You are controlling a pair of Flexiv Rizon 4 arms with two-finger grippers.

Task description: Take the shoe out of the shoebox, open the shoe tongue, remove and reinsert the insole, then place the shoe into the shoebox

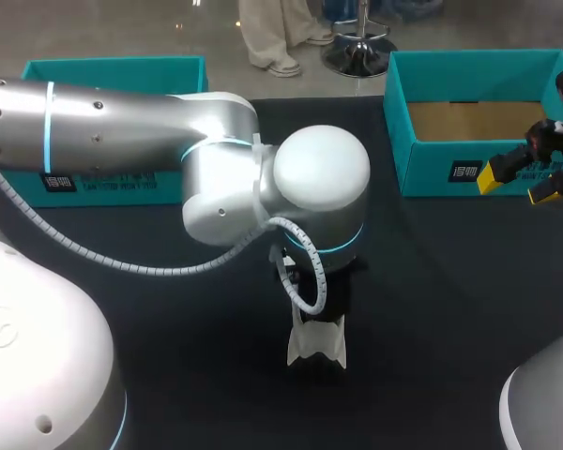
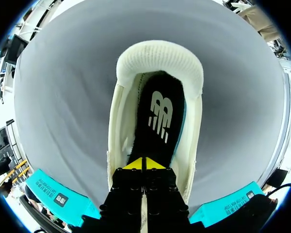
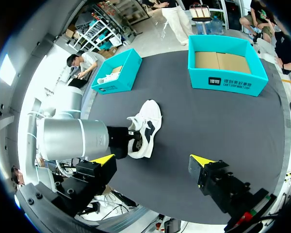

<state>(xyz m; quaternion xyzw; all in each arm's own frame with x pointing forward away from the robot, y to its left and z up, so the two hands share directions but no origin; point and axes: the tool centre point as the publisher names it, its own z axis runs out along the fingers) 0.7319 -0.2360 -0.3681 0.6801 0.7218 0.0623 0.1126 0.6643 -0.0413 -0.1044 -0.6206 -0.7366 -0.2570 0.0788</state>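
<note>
- Dark matte tabletop (image 1: 450, 281); near its middle the left gripper (image 2: 144, 164) stands inside the shoe (image 2: 117, 126), yellow tips pressed together.
- Whether they pinch the black insole (image 2: 160, 121) I cannot tell.
- From the fingers the shoe's long axis runs straight ahead, with the padded heel collar (image 2: 160, 56) farthest.
- Its cream walls look soft, and the insole lies flat and smooth.
- The right gripper (image 1: 518, 185) is spread and empty at the right edge, beside the teal cardboard shoebox (image 1: 432, 173), much farther from the shoe.

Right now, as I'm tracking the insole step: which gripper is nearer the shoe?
Left. The left gripper is inside the shoe, tips on its insole; the right gripper hangs well apart, beside the right-hand shoebox.
</note>
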